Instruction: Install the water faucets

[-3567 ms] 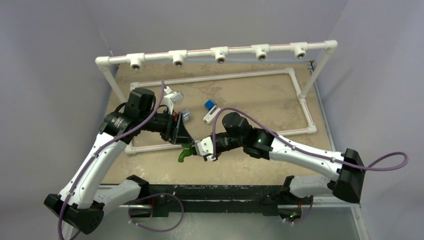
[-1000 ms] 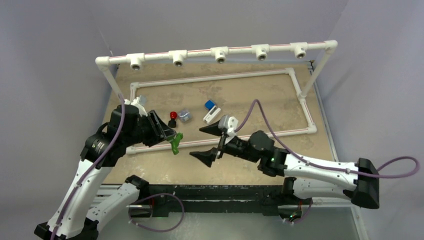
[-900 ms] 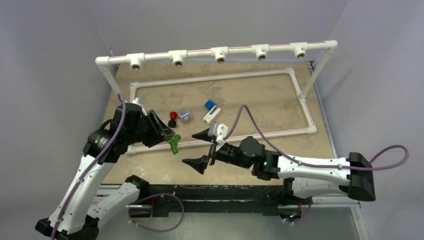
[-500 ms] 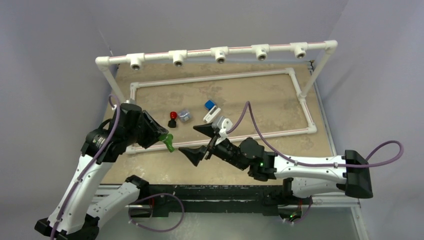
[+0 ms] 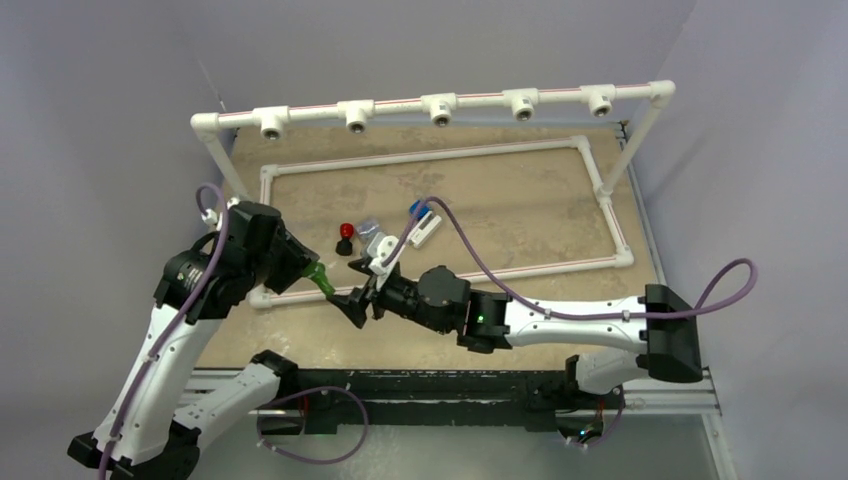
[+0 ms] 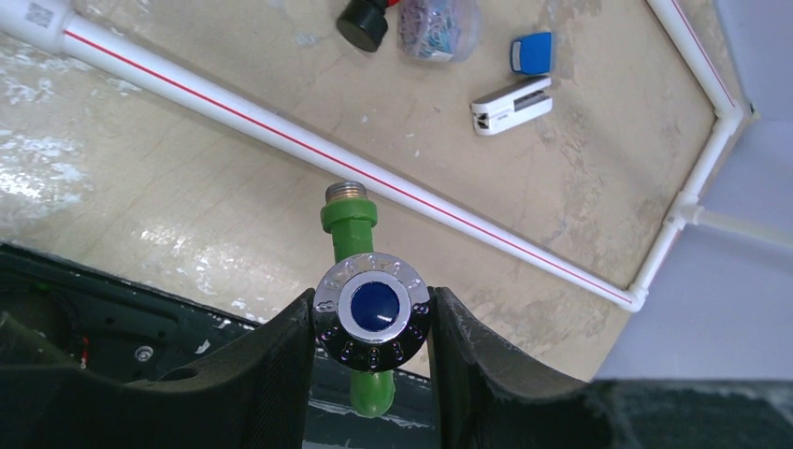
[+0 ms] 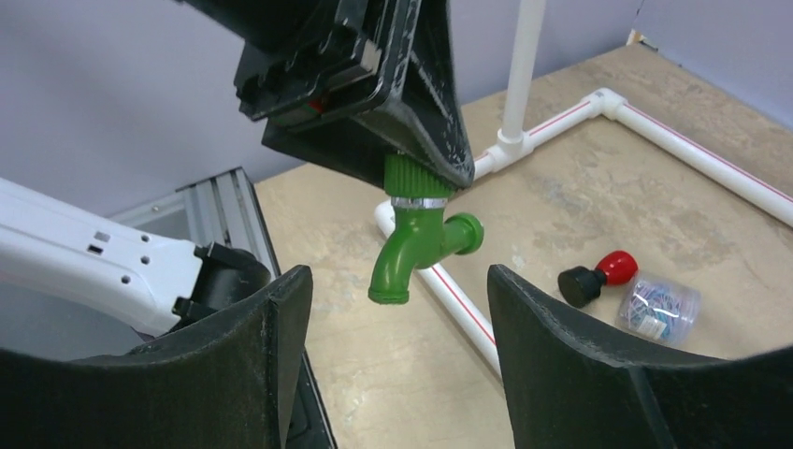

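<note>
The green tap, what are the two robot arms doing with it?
The left gripper holds the green tap up in the air, pinched by its round knob. The right gripper is wide open and faces the tap without touching it. The black object with the red knob, the white stapler and the small blue box lie on the table. No tap is in the pipe frame at the back yet.
</note>
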You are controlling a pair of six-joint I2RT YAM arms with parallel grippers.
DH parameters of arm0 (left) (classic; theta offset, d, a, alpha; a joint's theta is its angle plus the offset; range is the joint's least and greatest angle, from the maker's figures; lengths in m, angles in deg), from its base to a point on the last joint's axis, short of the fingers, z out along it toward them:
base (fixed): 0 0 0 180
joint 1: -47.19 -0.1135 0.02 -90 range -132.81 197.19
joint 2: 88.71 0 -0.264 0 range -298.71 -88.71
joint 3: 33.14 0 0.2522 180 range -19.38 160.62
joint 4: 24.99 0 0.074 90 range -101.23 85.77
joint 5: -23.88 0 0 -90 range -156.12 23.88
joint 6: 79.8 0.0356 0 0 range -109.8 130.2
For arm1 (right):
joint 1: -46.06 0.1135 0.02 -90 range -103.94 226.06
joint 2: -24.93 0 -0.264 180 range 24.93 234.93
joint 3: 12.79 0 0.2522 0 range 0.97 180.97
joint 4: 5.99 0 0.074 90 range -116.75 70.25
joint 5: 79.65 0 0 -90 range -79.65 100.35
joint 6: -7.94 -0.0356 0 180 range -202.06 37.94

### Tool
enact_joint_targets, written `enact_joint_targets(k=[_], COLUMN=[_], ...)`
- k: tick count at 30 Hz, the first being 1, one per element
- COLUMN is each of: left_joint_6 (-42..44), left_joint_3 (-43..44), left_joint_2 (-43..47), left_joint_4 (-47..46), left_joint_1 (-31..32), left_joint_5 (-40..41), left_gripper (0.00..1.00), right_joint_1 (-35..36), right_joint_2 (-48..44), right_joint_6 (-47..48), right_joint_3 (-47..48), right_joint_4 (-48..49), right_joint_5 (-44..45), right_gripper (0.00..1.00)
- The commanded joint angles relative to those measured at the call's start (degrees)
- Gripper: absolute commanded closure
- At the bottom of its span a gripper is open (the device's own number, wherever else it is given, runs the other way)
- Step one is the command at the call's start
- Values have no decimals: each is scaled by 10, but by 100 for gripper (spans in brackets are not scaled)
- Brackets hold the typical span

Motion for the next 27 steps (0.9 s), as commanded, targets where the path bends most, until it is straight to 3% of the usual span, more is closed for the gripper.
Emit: enact_joint_targets(k=[1,27], left_joint_6=[-30,-46], left_joint_3=[36,61], left_joint_2=[-17,-54], left_joint_4=[37,68], left_joint_1=[2,2], left_joint_5=[42,51], left_gripper=[100,100], right_joint_1=[14,26], right_joint_2=[27,169], right_joint_6=[22,88], right_joint_3=[46,146], right_joint_4=[-24,-28], right_joint_5=[24,104], right_gripper=[30,57])
